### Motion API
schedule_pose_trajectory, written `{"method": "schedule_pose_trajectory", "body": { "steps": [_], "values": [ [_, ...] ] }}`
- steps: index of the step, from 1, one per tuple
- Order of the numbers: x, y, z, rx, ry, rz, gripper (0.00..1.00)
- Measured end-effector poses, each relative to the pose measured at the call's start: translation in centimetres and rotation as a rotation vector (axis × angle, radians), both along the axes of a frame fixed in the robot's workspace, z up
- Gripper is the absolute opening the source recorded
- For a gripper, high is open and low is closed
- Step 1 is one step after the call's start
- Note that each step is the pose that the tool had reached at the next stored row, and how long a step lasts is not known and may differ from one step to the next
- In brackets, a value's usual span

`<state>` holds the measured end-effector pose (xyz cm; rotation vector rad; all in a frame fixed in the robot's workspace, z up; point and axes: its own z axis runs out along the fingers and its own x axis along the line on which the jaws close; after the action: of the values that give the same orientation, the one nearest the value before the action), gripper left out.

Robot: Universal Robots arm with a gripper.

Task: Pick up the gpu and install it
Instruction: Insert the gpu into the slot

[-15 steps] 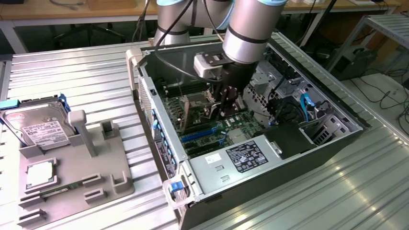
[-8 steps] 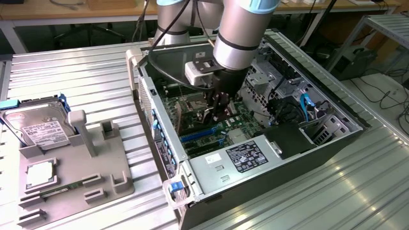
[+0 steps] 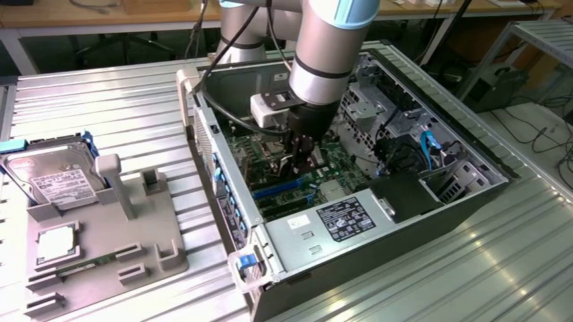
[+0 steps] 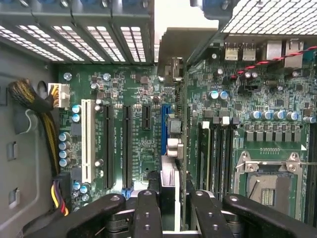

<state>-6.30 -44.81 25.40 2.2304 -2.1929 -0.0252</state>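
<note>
The gpu (image 4: 170,178) shows edge-on in the wrist view as a thin dark card, its silvery end bracket (image 4: 184,45) pointing at the case's rear wall. My gripper (image 4: 176,214) is shut on it, one black finger (image 4: 148,213) on each side. The card hangs upright just above the blue slot (image 4: 164,124) of the green motherboard (image 4: 133,99); I cannot tell whether it touches the slot. In the exterior view the gripper (image 3: 302,159) reaches down into the open computer case (image 3: 465,144), over the motherboard (image 3: 309,178).
Black slots (image 4: 106,144) and a white slot (image 4: 88,139) lie beside the blue one; the CPU socket (image 4: 270,183) and memory slots flank the card's other side. Yellow cables (image 4: 47,129) run along the case wall. Outside, a grey holder (image 3: 107,228) carries a hard drive (image 3: 54,178) and memory stick (image 3: 85,263).
</note>
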Motion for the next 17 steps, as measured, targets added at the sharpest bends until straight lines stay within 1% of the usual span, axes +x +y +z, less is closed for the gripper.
{"method": "schedule_pose_trajectory", "body": {
  "steps": [5, 9, 10, 11, 12, 15, 16, 17],
  "values": [
    [-0.1, -0.1, -0.23, 0.0002, 0.0001, 0.0, 0.28],
    [-0.44, -0.11, -0.35, 0.0, 0.0005, 0.0, 0.28],
    [-0.45, -0.13, -0.39, 0.0, 0.0023, 0.0, 0.28],
    [-0.45, -0.17, -0.44, -0.0001, 0.0055, 0.0, 0.28],
    [-0.46, -0.21, -0.52, 0.0001, 0.0106, 0.0, 0.28],
    [-0.45, -0.28, -0.69, 0.0002, 0.0304, 0.0, 0.28],
    [-0.46, -0.28, -0.71, -0.0001, 0.0327, 0.0, 0.28],
    [-0.46, -0.29, -0.72, -0.0003, 0.0329, 0.0, 0.28]
  ]
}}
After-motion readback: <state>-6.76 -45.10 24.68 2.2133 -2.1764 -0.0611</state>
